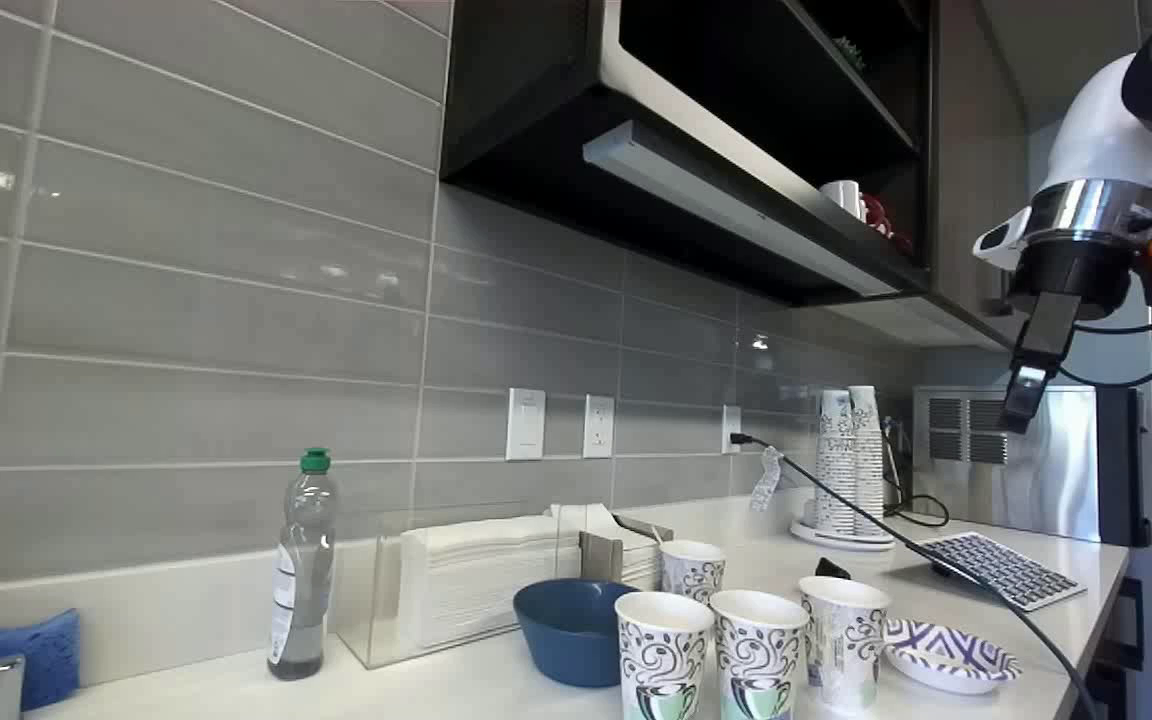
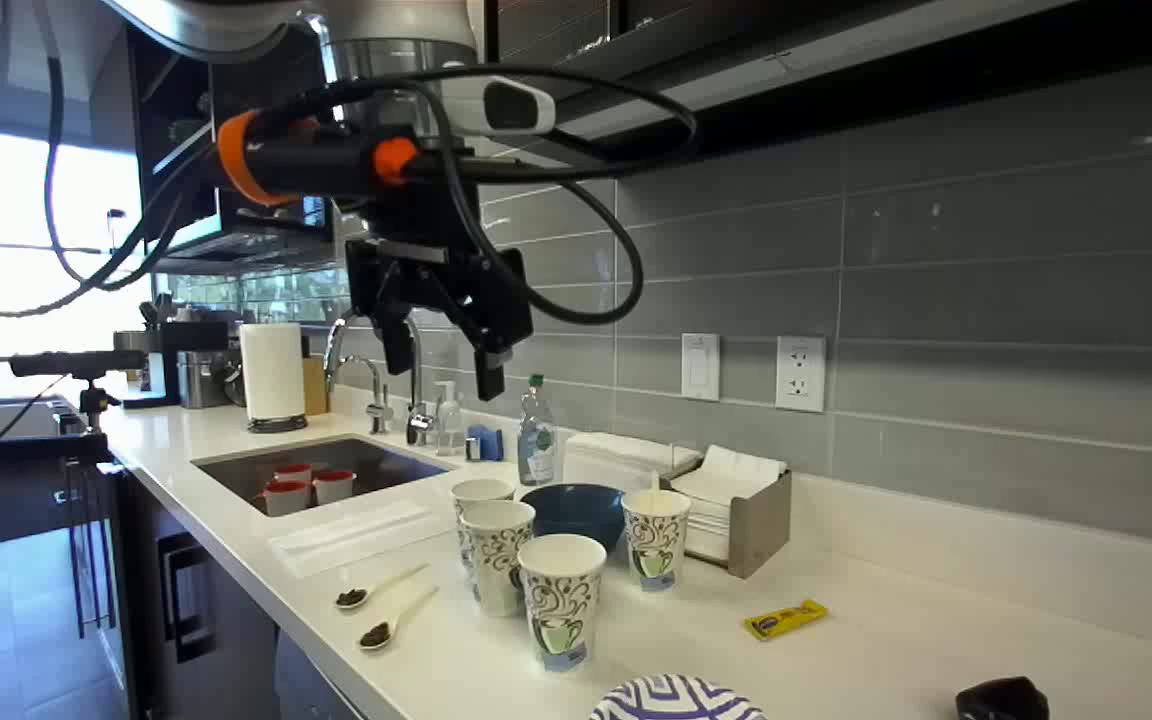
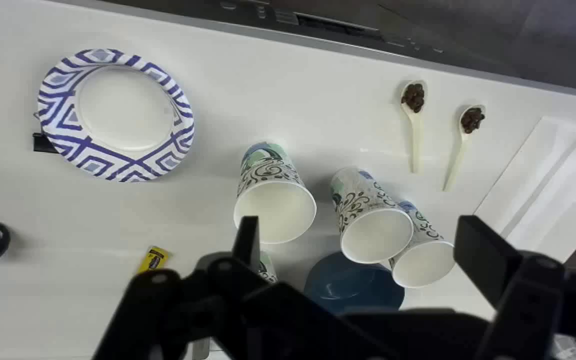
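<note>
My gripper is open and empty, high above the white counter; it also hangs in the air in both exterior views. Below it stand several patterned paper cups. One cup lies near the left finger in the wrist view. Two more cups show between the fingers. A further cup with a pale stick in it stands by the blue bowl; the left finger partly hides it in the wrist view. Two white spoons with dark brown pieces lie near the counter's front edge.
A purple-patterned paper bowl, a yellow packet and a black object lie on the counter. A napkin holder, soap bottle and sink with red-rimmed mugs are beyond. A cabinet overhangs the counter.
</note>
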`<act>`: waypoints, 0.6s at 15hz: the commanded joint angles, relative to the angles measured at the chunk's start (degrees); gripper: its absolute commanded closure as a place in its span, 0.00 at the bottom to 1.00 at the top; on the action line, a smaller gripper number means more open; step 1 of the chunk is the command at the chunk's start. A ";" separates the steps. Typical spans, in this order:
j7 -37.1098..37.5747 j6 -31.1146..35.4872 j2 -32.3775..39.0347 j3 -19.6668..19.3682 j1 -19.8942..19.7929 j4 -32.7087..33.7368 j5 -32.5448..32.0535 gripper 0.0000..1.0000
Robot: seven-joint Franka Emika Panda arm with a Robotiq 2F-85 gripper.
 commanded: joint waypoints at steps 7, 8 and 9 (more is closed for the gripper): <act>0.10 0.07 1.10 1.92 0.61 0.28 1.35 0.00; 0.42 -0.01 1.55 3.22 1.70 0.35 1.81 0.00; 1.38 -0.20 2.16 5.43 2.92 0.43 2.17 0.00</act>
